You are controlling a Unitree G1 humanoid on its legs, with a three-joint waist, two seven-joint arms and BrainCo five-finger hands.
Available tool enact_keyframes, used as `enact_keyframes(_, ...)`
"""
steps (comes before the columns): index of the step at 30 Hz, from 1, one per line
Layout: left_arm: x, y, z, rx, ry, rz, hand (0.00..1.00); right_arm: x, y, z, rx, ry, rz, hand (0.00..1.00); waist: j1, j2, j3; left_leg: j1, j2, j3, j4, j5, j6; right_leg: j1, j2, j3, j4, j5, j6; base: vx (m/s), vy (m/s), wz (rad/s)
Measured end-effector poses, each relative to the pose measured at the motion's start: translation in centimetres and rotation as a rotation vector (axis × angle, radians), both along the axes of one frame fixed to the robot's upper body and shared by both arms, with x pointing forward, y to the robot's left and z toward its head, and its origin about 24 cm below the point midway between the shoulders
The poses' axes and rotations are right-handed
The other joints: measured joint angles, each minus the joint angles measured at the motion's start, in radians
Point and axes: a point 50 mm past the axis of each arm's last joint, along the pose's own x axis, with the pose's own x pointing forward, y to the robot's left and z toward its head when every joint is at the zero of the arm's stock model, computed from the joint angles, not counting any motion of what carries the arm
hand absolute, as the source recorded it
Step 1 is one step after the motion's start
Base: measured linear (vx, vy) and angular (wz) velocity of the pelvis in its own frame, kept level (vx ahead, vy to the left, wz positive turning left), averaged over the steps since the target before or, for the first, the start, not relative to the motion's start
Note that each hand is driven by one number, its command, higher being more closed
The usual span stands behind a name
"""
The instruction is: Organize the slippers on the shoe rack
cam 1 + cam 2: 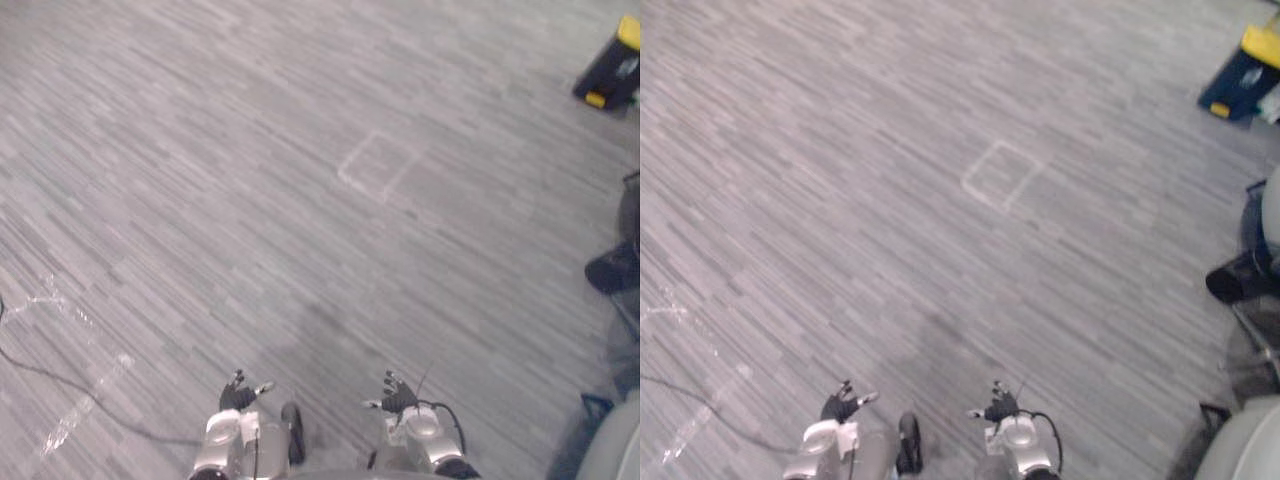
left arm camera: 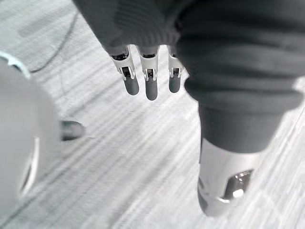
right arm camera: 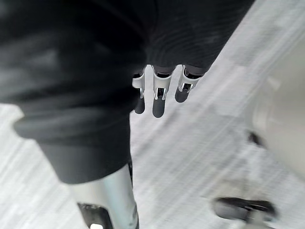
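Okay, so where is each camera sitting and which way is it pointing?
Left eye view: on the head, looking down at the grey floor with its taped square; left hand and right hand at the bottom edge.
Right eye view: beside it, same downward look, same hands and square.
Left wrist view: on the left wrist, looking along its straight fingers at floor.
Right wrist view: on the right wrist, along its straight fingers at floor.
Shared: both eye views hold the taped square; all four show floor.

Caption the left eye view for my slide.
Open, empty left hand and right hand hang over grey floor marked with a taped square.
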Motion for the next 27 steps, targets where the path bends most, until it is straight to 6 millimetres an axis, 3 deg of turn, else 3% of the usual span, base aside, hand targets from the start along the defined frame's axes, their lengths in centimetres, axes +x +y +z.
enact_keyframes(2, 0.2, -0.1, 0.1, 0.004, -0.003, -0.011, 0.0, 0.5, 0.0, 0.3, -0.002, -0.018, 0.004, 0.0, -0.007, 0.005, 0.001, 0.052, 0.029, -0.009, -0.03, -0.023, -0.025, -0.076, 0.066, -0.002, -0.24, 0.021, 0.006, 0.47, -0.098, 0.26)
enact_keyframes(4, 0.2, -0.1, 0.0, 0.008, 0.0, -0.018, 0.0, 0.6, 0.1, 0.4, -0.002, -0.028, 0.008, 0.0, -0.013, -0.004, -0.004, 0.101, 0.039, -0.019, -0.06, -0.051, -0.054, -0.109, 0.107, 0.002, -0.531, 0.147, 0.016, 0.53, -0.177, 0.31)
enact_keyframes(5, 0.1, -0.2, 0.0, 0.015, 0.007, -0.033, 0.0, 0.7, 0.1, 0.4, -0.001, -0.031, 0.008, 0.0, -0.018, -0.022, -0.01, 0.139, 0.024, -0.032, -0.082, -0.073, -0.078, -0.117, 0.107, 0.003, -0.676, 0.225, 0.027, 0.61, -0.246, 0.46)
enact_keyframes(6, -0.3, -0.1, -0.2, 0.019, 0.023, -0.041, 0.0, 0.3, -0.2, 0.3, -0.007, -0.025, 0.005, 0.0, -0.025, -0.029, -0.015, 0.187, 0.016, -0.054, -0.087, -0.11, -0.096, -0.123, 0.109, 0.034, -0.676, 0.301, -0.007, 0.52, -0.213, 0.42)
enact_keyframes(7, -0.4, -0.5, -0.4, 0.013, 0.03, -0.046, 0.0, 0.5, -0.5, 0.4, -0.016, -0.028, 0.005, 0.0, -0.033, -0.02, -0.023, 0.207, 0.028, -0.063, -0.084, -0.121, -0.104, -0.125, 0.113, 0.045, -0.638, 0.348, -0.03, 0.58, -0.207, 0.34)
enact_keyframes(8, -1.0, -1.1, -0.7, 0.0, 0.05, -0.051, 0.0, 0.6, -0.8, 0.5, -0.022, -0.033, 0.003, 0.0, -0.035, 0.017, -0.041, 0.206, 0.051, -0.071, -0.055, -0.123, -0.108, -0.154, 0.125, 0.043, -0.552, 0.33, -0.059, 0.48, -0.165, 0.21)
enact_keyframes(10, -1.0, -1.8, -0.7, -0.021, 0.049, -0.047, 0.0, 0.8, -1.6, 0.7, -0.038, -0.043, -0.007, 0.0, -0.041, 0.058, -0.049, 0.159, 0.096, -0.088, 0.101, -0.118, -0.117, -0.141, 0.141, 0.008, -0.493, 0.252, -0.076, 0.64, -0.261, 0.21)
enact_keyframes(11, -1.0, -2.0, -0.8, -0.031, 0.049, -0.027, 0.0, 0.8, -1.5, 0.7, -0.035, -0.047, -0.008, 0.0, -0.047, 0.073, -0.044, 0.088, 0.135, -0.095, 0.314, -0.088, -0.162, -0.097, 0.155, -0.008, -0.485, 0.211, -0.089, 0.56, -0.255, 0.19)
enact_keyframes(13, -1.4, -2.1, -0.8, -0.054, 0.042, 0.027, 0.0, 0.2, -1.4, 0.7, -0.03, -0.048, -0.011, 0.0, -0.037, 0.1, -0.037, -0.038, 0.226, -0.095, 0.691, 0.064, -0.211, 0.018, 0.204, -0.006, -0.509, 0.147, -0.113, 0.5, -0.173, -0.06)
enact_keyframes(15, -1.1, -1.8, -0.4, -0.058, 0.009, 0.06, 0.0, -0.2, -0.7, 0.6, -0.011, -0.044, -0.023, 0.0, -0.018, 0.1, -0.033, -0.174, 0.296, -0.048, 0.955, 0.019, -0.211, 0.14, 0.234, 0.015, -0.546, 0.093, -0.127, 0.63, -0.078, -0.28)
enact_keyframes(17, -0.6, -1.3, 0.1, -0.051, -0.027, 0.065, 0.0, -0.8, 0.1, 0.3, 0.016, -0.023, -0.03, 0.0, 0.002, 0.061, -0.034, -0.273, 0.288, 0.019, 0.935, -0.027, -0.181, 0.238, 0.232, 0.059, -0.619, 0.081, -0.123, 0.59, -0.058, -0.5)
enact_keyframes(18, -0.3, -1.1, 0.3, -0.049, -0.042, 0.067, 0.0, -1.0, 0.5, 0.1, 0.025, -0.012, -0.031, 0.0, 0.013, 0.058, -0.037, -0.319, 0.27, 0.049, 0.837, -0.062, -0.154, 0.289, 0.223, 0.082, -0.657, 0.084, -0.116, 0.53, -0.012, -0.68)
enact_keyframes(19, -0.3, -1.1, 0.3, -0.048, -0.045, 0.068, 0.0, -1.1, 0.5, 0.0, 0.027, -0.004, -0.03, 0.0, 0.019, 0.05, -0.035, -0.342, 0.256, 0.06, 0.755, -0.072, -0.151, 0.307, 0.217, 0.099, -0.67, 0.086, -0.105, 0.54, 0.066, -0.78)
enact_keyframes(20, -0.1, -1.0, 0.4, -0.047, -0.052, 0.068, 0.0, -1.0, 0.5, -0.1, 0.025, 0.006, -0.028, 0.0, 0.02, 0.049, -0.034, -0.374, 0.218, 0.052, 0.576, -0.071, -0.145, 0.346, 0.197, 0.126, -0.694, 0.078, -0.092, 0.54, 0.137, -0.69)
enact_keyframes(22, 0.1, -0.9, 0.5, -0.044, -0.058, 0.064, 0.0, -1.0, 0.4, -0.2, 0.021, 0.01, -0.033, 0.0, 0.021, 0.041, -0.028, -0.401, 0.146, 0.011, 0.29, -0.003, -0.154, 0.405, 0.155, 0.16, -0.734, 0.055, -0.056, 0.54, 0.201, -0.59)
enact_keyframes(23, 0.1, -1.1, 0.6, -0.044, -0.062, 0.055, 0.0, -1.3, 0.0, -0.4, 0.01, 0.025, -0.038, 0.0, 0.025, 0.048, -0.032, -0.397, 0.118, -0.035, 0.096, 0.07, -0.178, 0.446, 0.141, 0.18, -0.771, 0.042, -0.036, 0.51, 0.299, -0.73)
enact_keyframes(24, 0.3, -1.2, 0.6, -0.039, -0.066, 0.038, 0.0, -1.8, -0.5, -0.7, -0.007, 0.05, -0.034, 0.0, 0.042, 0.055, -0.035, -0.411, 0.121, -0.061, 0.093, 0.168, -0.195, 0.481, 0.136, 0.207, -0.793, 0.013, -0.004, 0.51, 0.325, -0.75)
enact_keyframes(25, 0.3, -1.1, 0.6, -0.035, -0.067, 0.034, 0.0, -2.0, -0.5, -0.8, -0.01, 0.061, -0.033, 0.0, 0.045, 0.058, -0.038, -0.41, 0.113, -0.063, 0.118, 0.203, -0.176, 0.493, 0.123, 0.223, -0.791, -0.001, -0.006, 0.62, 0.414, -0.58)
enact_keyframes(26, 0.4, -0.3, 0.7, -0.013, -0.069, 0.03, 0.0, -2.2, -0.1, -1.0, 0.0, 0.073, -0.033, 0.0, 0.045, 0.02, -0.04, -0.419, 0.08, -0.06, 0.175, 0.187, -0.133, 0.494, 0.082, 0.233, -0.755, -0.017, -0.012, 0.67, 0.383, -0.23)
enact_keyframes(27, 0.6, 0.1, 0.8, -0.001, -0.07, 0.026, 0.0, -2.5, 0.0, -1.1, 0.006, 0.081, -0.039, 0.0, 0.036, 0.002, -0.05, -0.432, 0.061, -0.048, 0.222, 0.134, -0.107, 0.455, 0.055, 0.239, -0.669, -0.015, -0.012, 0.56, 0.31, -0.15)
